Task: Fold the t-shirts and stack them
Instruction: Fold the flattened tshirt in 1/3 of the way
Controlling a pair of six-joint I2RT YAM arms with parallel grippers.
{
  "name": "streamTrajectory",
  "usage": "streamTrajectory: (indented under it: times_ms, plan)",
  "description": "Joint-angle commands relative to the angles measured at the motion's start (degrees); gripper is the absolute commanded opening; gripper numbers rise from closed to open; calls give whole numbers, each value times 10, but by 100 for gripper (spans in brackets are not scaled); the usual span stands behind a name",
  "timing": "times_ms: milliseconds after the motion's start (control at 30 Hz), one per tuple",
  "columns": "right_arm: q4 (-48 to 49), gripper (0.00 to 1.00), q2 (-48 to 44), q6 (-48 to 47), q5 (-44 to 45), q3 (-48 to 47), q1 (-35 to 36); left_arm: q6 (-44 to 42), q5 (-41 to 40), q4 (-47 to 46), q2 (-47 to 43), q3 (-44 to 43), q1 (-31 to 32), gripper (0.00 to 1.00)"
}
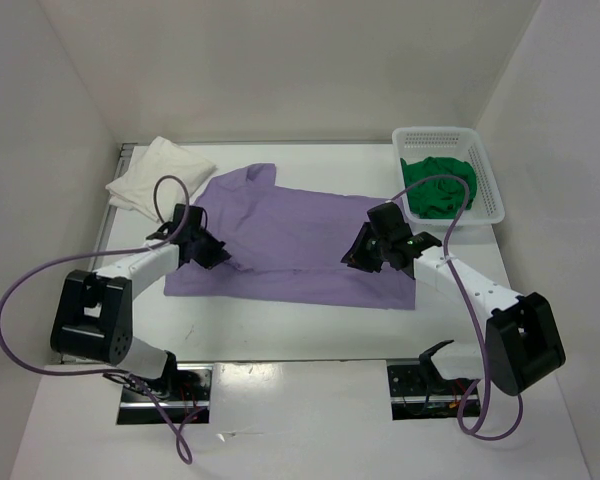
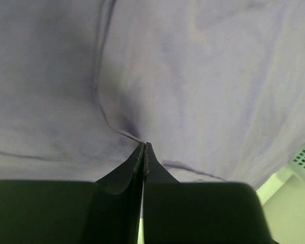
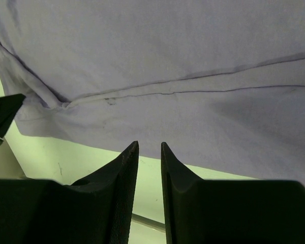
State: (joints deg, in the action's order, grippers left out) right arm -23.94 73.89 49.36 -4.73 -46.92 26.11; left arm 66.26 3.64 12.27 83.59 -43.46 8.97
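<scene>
The table (image 1: 300,335) carries one container: a white perforated basket (image 1: 435,132) at the far right corner. The basket holds one crumpled green shirt (image 1: 438,188), which fills most of its interior and lies below the rim. A white shirt (image 1: 150,175) lies folded at the far left corner, outside the basket and clear of the other garments. The purple shirt (image 1: 290,235) lies spread flat across the table centre, between the white shirt and the basket, with one sleeve pointing to the far side and its near hem running parallel to the near table edge. The left gripper (image 1: 208,248) is positioned on the left part of the purple shirt. In the left wrist view its fingers (image 2: 132,173) are pressed together, with a pinch of purple fabric caught at the tips and creases radiating from that point. The right gripper (image 1: 360,255) is positioned over the right part of the purple shirt, near the hem. In the right wrist view its fingers (image 3: 122,173) are parted by a narrow gap and hold nothing; the tips sit at the hem, with bare table visible below them.
</scene>
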Motion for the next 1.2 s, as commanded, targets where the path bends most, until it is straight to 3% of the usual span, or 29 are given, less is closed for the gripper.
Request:
streamTrajectory:
  times_ms: [0, 300, 467, 533, 567, 600, 700, 767, 900, 967, 1067, 1167]
  plan:
    - [9, 30, -18, -11, 9, -6, 0, 0, -7, -15, 26, -43, 10, 0]
    - [4, 30, -23, -11, 14, -12, 0, -11, 3, -28, 148, -160, 67, 0]
    - [4, 31, -23, -6, 19, -12, 0, -17, -2, -34, 169, -179, 89, 1]
    - [4, 34, -23, -6, 19, -6, 0, -17, -2, -40, 169, -184, 89, 10]
    - [9, 34, -23, -6, 19, -6, 0, -24, -7, -40, 169, -184, 89, 25]
    - [9, 34, -23, -6, 19, -6, 0, -30, -13, -40, 169, -184, 89, 33]
    - [15, 34, -18, -1, 14, -6, 0, -45, -18, -40, 147, -184, 89, 54]
    - [15, 29, -13, -1, 14, -6, 0, -62, -23, -35, 113, -179, 71, 57]
    - [27, 11, 21, -1, 6, -6, 8, -96, -28, -24, 31, -117, 11, 55]
    - [33, 10, 56, -7, -2, -6, 17, -108, -8, -11, -5, -67, -28, 49]
    - [16, 10, 83, -1, -3, -18, 34, -127, 15, 42, -50, -12, -48, 49]
    - [11, 16, 22, 25, 34, 6, 40, -127, 20, 65, -127, 42, -88, 51]
